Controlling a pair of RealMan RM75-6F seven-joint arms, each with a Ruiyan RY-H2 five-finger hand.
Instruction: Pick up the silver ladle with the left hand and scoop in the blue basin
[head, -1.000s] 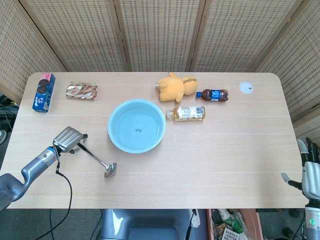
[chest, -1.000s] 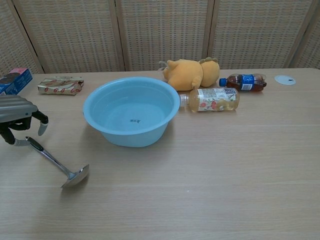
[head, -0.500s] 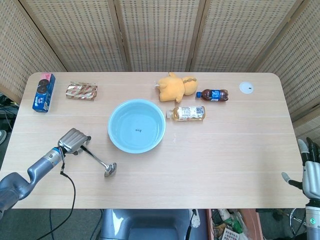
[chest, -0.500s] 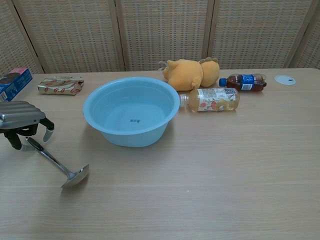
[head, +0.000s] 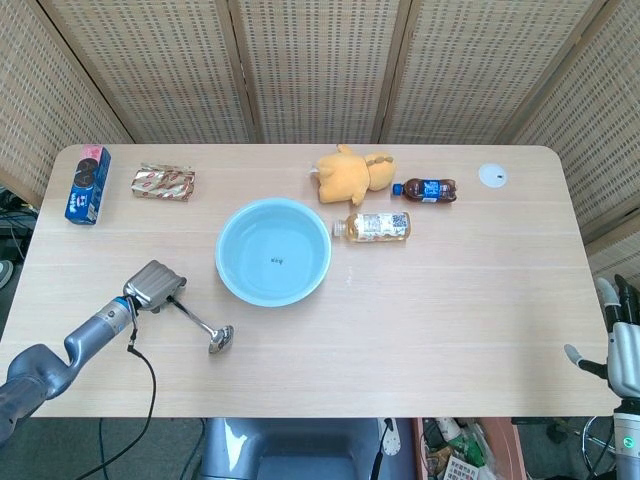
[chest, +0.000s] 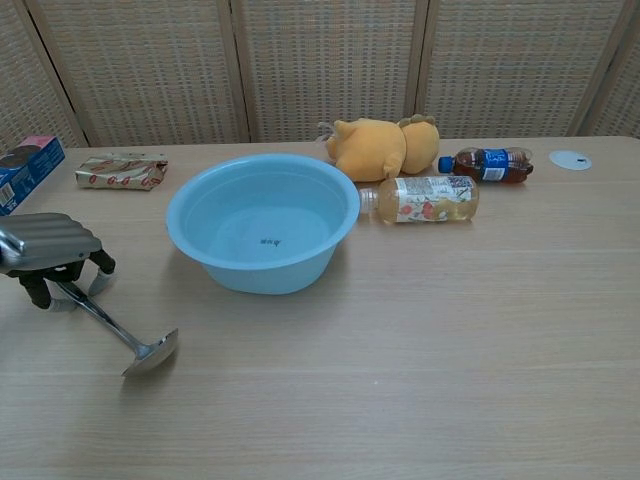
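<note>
The silver ladle (head: 203, 324) lies flat on the table, left of the blue basin (head: 232, 283), its bowl pointing toward the front edge. In the chest view the ladle (chest: 118, 332) runs from under my left hand (chest: 50, 250) down to the right. My left hand (head: 154, 285) hovers low over the handle's end, fingers curled down on either side of it, with a gap still showing around the handle. The basin (chest: 250, 272) looks empty. My right hand (head: 622, 345) hangs off the table's right front corner, fingers spread, holding nothing.
A yellow plush toy (head: 350, 173), a tea bottle (head: 375, 227) and a cola bottle (head: 426, 190) lie behind and right of the basin. A blue box (head: 88, 185) and a snack packet (head: 163, 182) sit at the far left. A white lid (head: 492, 175) lies far right.
My left hand has slid right and slightly forward, settling over the ladle's handle end. The ladle and the right hand have stayed where they were.
</note>
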